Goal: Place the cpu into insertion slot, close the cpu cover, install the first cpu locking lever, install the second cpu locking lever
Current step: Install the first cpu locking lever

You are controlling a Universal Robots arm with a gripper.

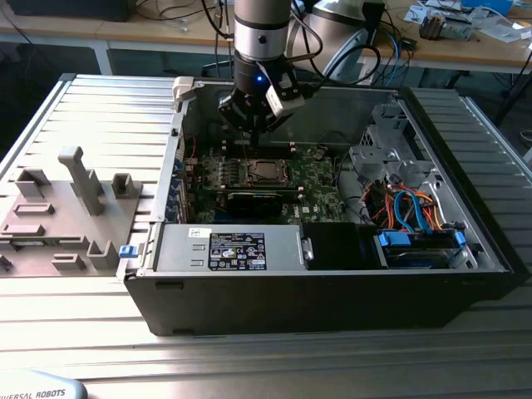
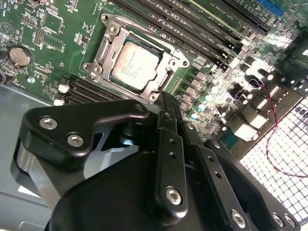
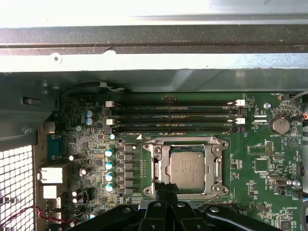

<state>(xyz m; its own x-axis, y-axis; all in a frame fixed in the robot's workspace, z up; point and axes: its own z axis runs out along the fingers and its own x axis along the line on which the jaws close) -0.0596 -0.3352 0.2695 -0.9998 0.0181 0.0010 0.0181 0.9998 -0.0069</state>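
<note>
cpu point(image 3: 187, 168): dull silver-grey | cpu cover point(image 3: 159, 165): silvery | motherboard point(image 3: 260, 149): green | gripper point(image 2: 163, 103): black | cables point(image 1: 413, 205): blue, orange | case point(image 1: 332, 291): black

Support: a ribbed metal table point(image 1: 274, 357) is seen in the exterior view.
Case: an open black computer case point(image 1: 332, 291) is laid flat on the table.
Jig: a grey fixture plate point(image 1: 58, 208) with upright blocks is set on the table, just beside the case on the exterior view's left.
</note>
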